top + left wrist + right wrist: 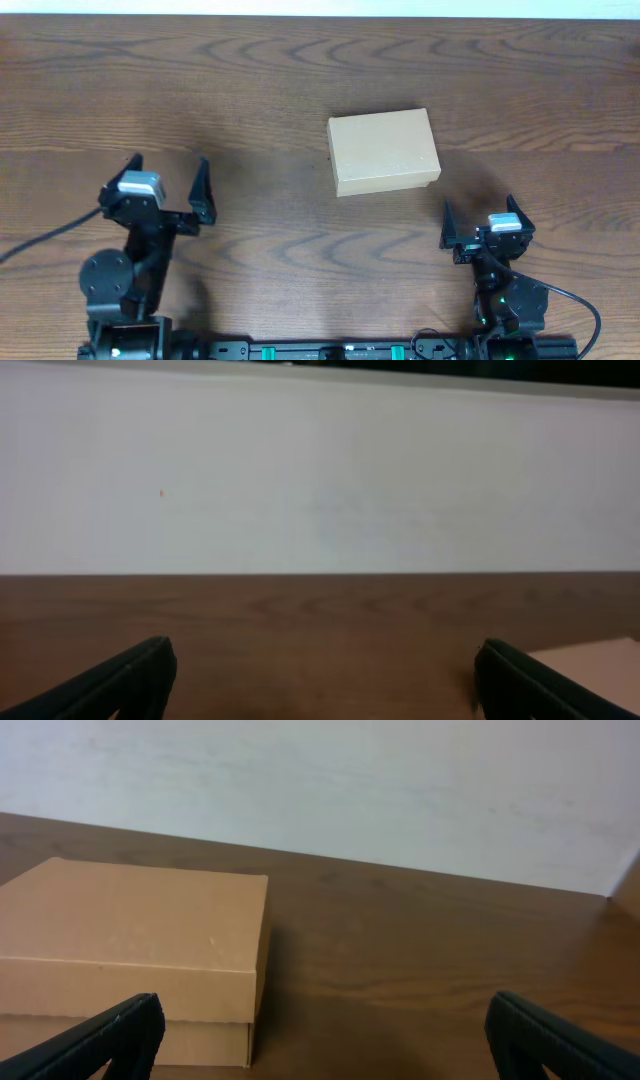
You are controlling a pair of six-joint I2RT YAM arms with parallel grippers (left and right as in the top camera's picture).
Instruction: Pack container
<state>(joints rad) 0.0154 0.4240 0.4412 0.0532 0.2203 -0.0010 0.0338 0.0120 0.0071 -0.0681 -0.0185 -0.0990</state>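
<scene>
Left hand [168, 168] fingers spread wide, holding nothing; right hand [480, 210] likewise; both pointing forward.

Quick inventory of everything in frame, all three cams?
container: 1, tan cardboard, lid shut, centre-right of the table, ahead of the right gripper
table: 1, dark brown wood grain, fills the overhead view
wall: 1, white, beyond the table's far edge
cables: 2, black, one by each arm base
left gripper: 1, black, open and empty, near left of the table
right gripper: 1, black, open and empty, near right of the table
</scene>
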